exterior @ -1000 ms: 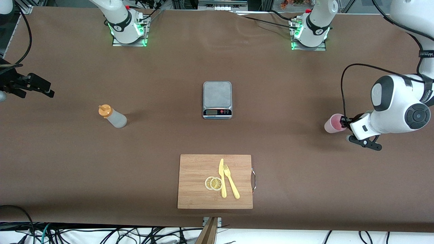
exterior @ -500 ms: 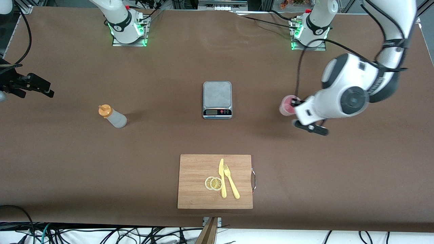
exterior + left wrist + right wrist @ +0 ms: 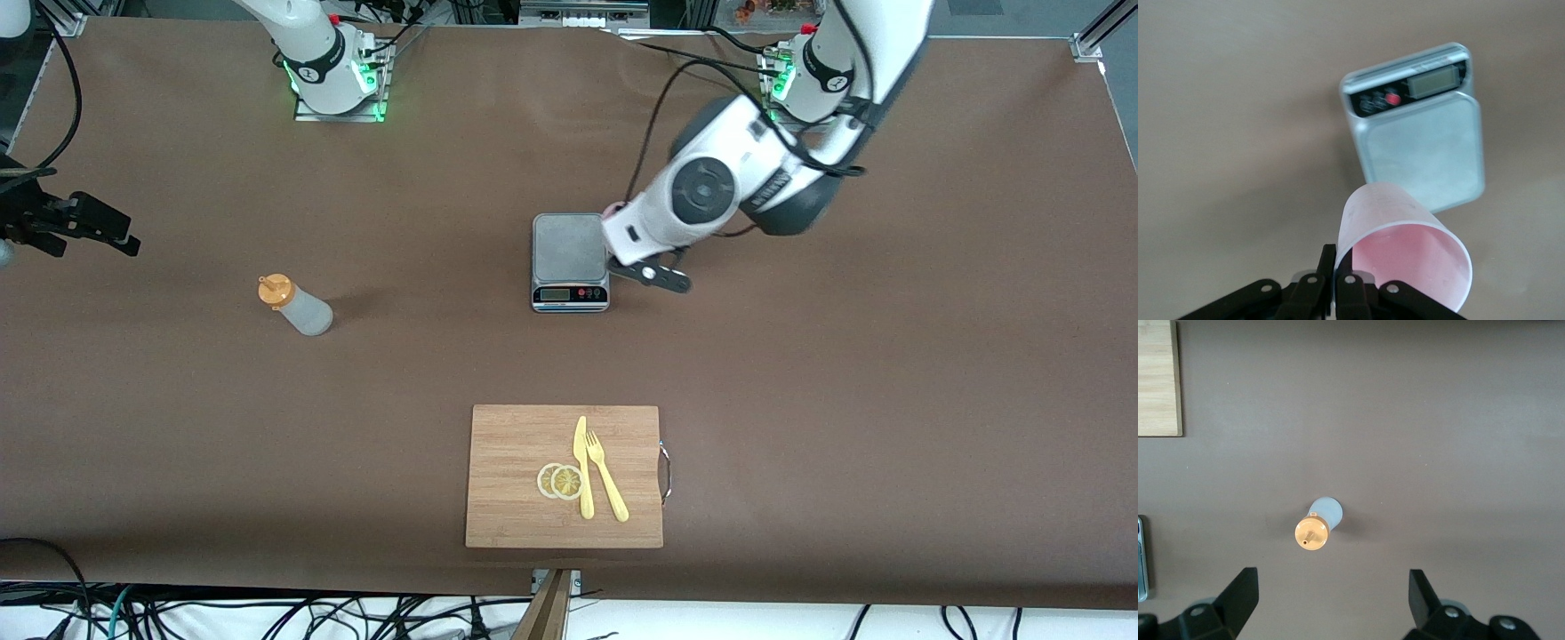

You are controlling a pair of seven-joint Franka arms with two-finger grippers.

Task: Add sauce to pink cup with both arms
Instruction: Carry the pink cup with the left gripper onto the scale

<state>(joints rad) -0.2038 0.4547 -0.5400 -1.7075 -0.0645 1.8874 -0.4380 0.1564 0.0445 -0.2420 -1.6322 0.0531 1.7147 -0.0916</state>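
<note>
The left gripper (image 3: pixel 1335 283) is up in the air over the grey scale (image 3: pixel 570 260), at the edge toward the left arm's end. It's clamped on the pink cup (image 3: pixel 1405 250); the fingers (image 3: pixel 1328 267) pinch the cup's rim. From the front the arm hides nearly all of the cup; just a pink bit shows at about 11 o'clock from the wrist.

The right gripper (image 3: pixel 1331 597) waits high up w/ its fingers spread wide and nothing in them. The sauce (image 3: pixel 296 305) stands on the worktop (image 3: pixel 845 400) under it, between the two fingers but well below them. It's toward the right arm's end, approx 9 o'clock from the scale in the front view.
</note>
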